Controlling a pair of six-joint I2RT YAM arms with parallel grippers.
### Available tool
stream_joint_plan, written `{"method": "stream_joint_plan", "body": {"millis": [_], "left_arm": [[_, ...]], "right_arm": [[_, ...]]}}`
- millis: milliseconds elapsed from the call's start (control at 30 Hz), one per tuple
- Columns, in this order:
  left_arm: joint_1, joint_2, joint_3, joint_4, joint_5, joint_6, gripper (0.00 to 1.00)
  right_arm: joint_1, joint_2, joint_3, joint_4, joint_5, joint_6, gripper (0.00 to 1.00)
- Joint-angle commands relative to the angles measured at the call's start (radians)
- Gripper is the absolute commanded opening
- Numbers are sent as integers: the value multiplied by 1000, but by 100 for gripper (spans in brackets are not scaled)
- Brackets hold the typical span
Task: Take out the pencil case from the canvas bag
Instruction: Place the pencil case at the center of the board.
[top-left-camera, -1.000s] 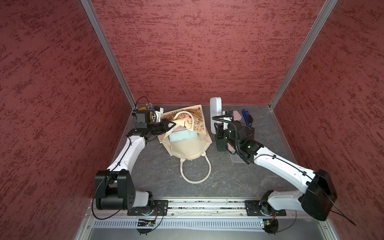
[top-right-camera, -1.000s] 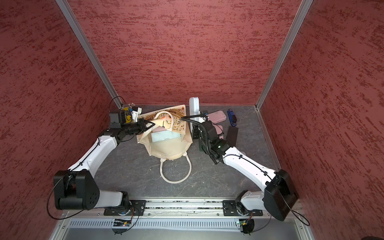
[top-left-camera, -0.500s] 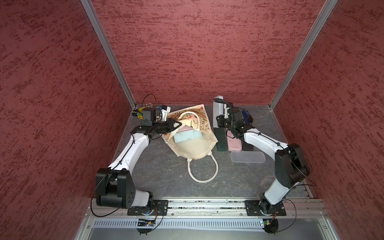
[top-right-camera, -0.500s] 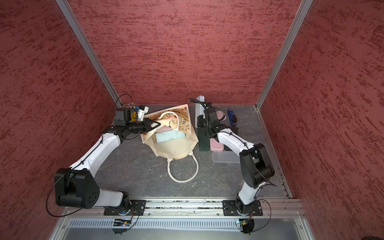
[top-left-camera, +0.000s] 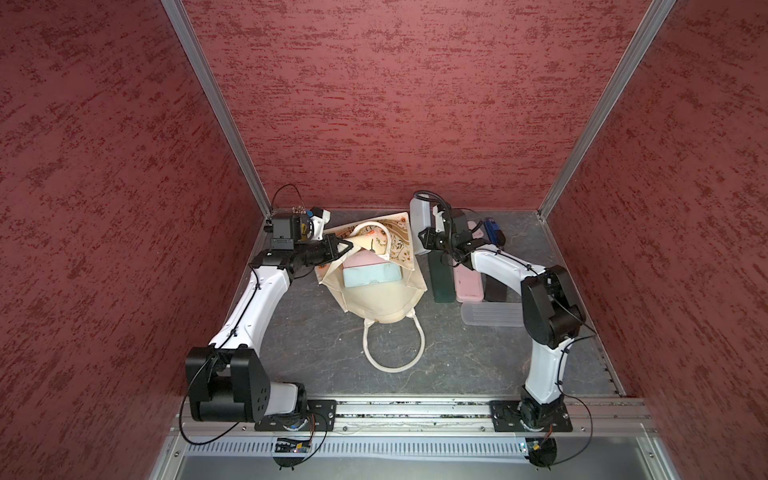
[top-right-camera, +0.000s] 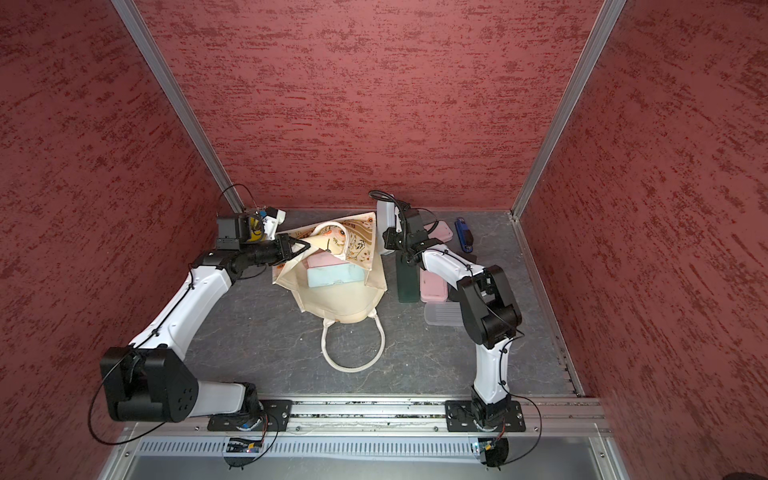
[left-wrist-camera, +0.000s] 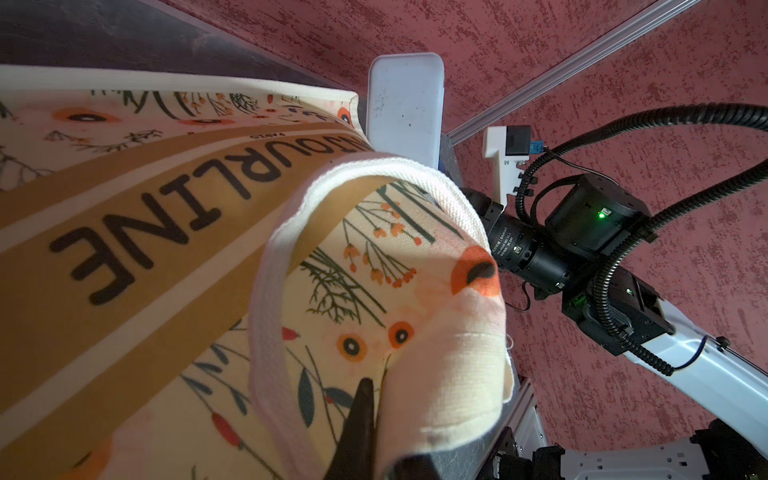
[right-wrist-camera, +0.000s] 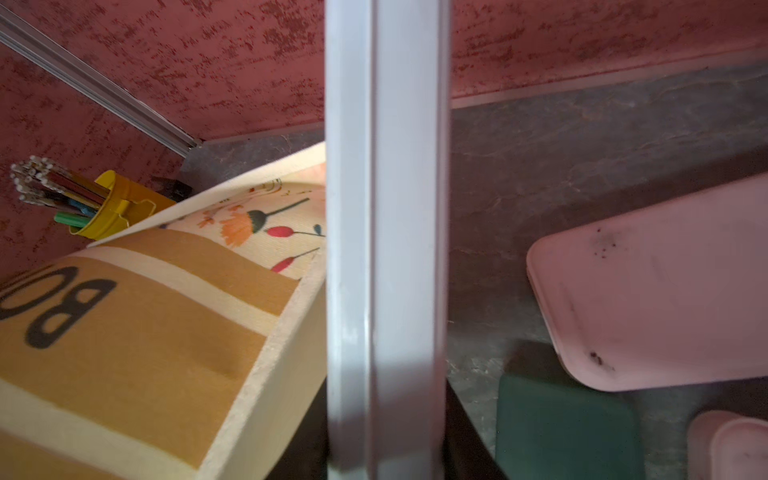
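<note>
Top views: left gripper (top-left-camera: 348, 245) clamped on cream floral canvas bag (top-left-camera: 382, 303) rim; right gripper (top-left-camera: 426, 244) apparently gripping pale rectangular pencil case (top-left-camera: 417, 220), upright beside bag. Next: lower it, release.

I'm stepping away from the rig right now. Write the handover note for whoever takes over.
Left jaws: shut on the upper rim of the canvas bag, holding its mouth open.
Right jaws: shut on a white pencil case, held upright just outside the bag.
In the bag: a light blue case and a pink case.
Done: the white pencil case is out of the bag; a green case and a second pink case already lie on the table on the right arm's side.
Left: set the white pencil case down, then probably fetch the two inside.
</note>
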Motion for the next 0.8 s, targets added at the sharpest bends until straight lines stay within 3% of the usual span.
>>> {"method": "stream_joint_plan", "body": {"millis": [0, 367, 767], "left_arm": [[37, -35, -38, -3, 15, 22, 2], [140, -25, -81, 117, 118, -89, 2], [144, -30, -109, 177, 163, -128, 3]], "right_arm": [[-6, 25, 57, -11, -31, 9, 0], [-13, 153, 229, -114, -81, 22, 0], [-22, 231, 351, -164, -116, 52, 0]]}}
